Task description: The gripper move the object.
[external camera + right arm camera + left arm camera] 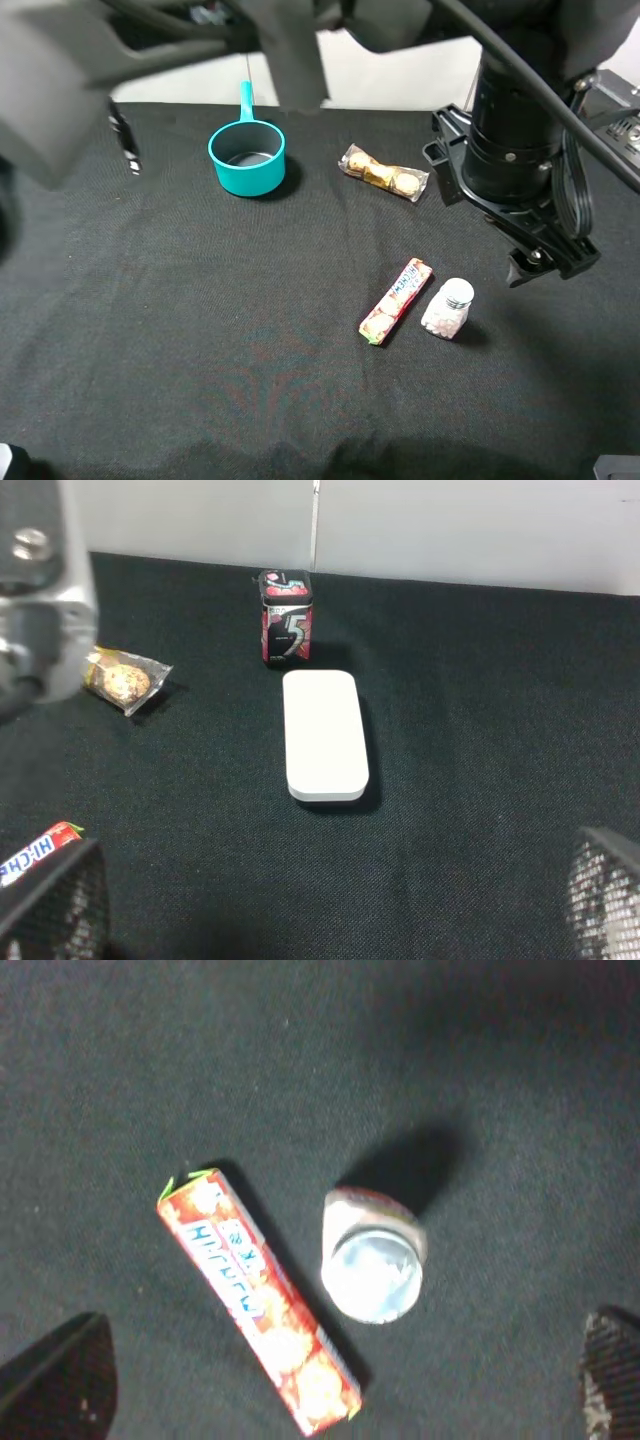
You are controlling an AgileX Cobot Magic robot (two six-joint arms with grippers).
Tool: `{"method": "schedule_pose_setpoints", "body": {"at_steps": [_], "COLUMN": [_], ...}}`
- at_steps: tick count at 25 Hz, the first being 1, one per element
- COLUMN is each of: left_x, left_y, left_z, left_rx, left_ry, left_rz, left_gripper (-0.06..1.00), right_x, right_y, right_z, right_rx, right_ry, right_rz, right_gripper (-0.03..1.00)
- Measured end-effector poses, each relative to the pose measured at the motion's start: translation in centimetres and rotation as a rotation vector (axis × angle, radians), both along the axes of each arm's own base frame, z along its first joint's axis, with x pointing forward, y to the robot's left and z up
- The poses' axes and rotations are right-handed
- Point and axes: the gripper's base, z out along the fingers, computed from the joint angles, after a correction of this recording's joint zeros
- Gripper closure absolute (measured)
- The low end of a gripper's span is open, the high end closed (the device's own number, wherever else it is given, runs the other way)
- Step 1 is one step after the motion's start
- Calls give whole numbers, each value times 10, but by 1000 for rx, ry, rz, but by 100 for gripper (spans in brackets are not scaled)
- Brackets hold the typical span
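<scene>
The left tool [335, 1378], jaws wide, hangs over the capped bottle [372, 1265] beside a red Hi-Chew roll [262, 1310].

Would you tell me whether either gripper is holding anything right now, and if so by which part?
Nothing is held: the left gripper hangs open over the bottle, not touching it, and the right gripper is open with nothing in it.
</scene>
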Motion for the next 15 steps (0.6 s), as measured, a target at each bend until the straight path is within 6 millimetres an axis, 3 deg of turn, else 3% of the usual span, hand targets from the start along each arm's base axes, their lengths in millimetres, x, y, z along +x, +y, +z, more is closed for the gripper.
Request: {"method": "schedule_pose_setpoints", "body": {"at_steps": [15], "left_x": [-8], "left_y": [50], "left_z": [62], "left_rx": [-23], "left_ry": [-110], "left_rz": [6], "left_gripper": [-5], "right_x": [0], "right_y": [0], "right_z": [0], "right_rx": [0], "right_ry": [0], "right_rz": [0], "right_gripper": [27]}}
